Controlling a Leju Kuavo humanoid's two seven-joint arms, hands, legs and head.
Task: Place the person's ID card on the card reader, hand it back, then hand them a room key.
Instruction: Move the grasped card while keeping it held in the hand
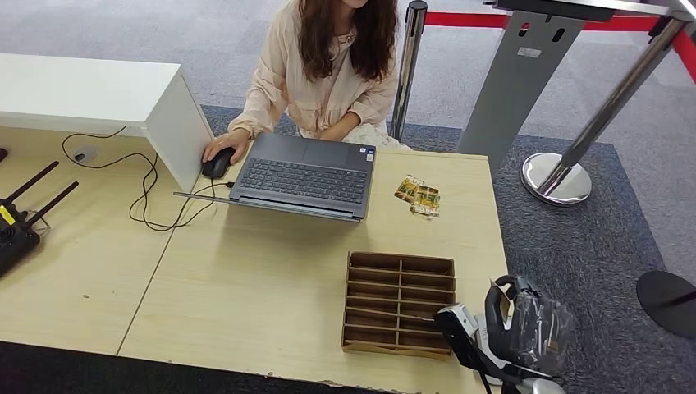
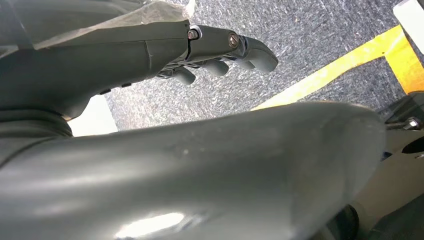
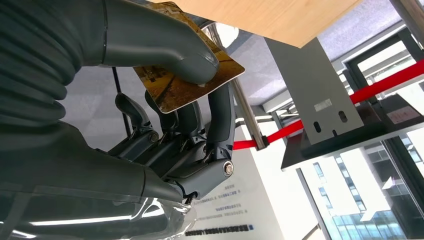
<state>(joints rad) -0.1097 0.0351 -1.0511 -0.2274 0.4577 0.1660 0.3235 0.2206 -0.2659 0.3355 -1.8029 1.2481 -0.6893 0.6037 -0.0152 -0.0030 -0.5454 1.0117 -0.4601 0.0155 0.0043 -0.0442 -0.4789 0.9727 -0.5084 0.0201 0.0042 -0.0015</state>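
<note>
Right hand (image 3: pixel 165 115) pinches a gold-printed card (image 3: pixel 192 80) between thumb and fingers, held low just off the table's (image 1: pixel 271 287) near right corner. Judged a room key, though it could be the ID; handover to the person (image 1: pixel 324 74) looks still to come. 2 similar cards (image 1: pixel 418 197) lie beside the laptop (image 1: pixel 304 176); wooden slotted tray (image 1: pixel 400 304) sits near the hand. No card reader identified. Left hand (image 2: pixel 220 50) hangs over carpet, fingers loosely curled, holding nothing. Card print and wall text too small to read
</note>
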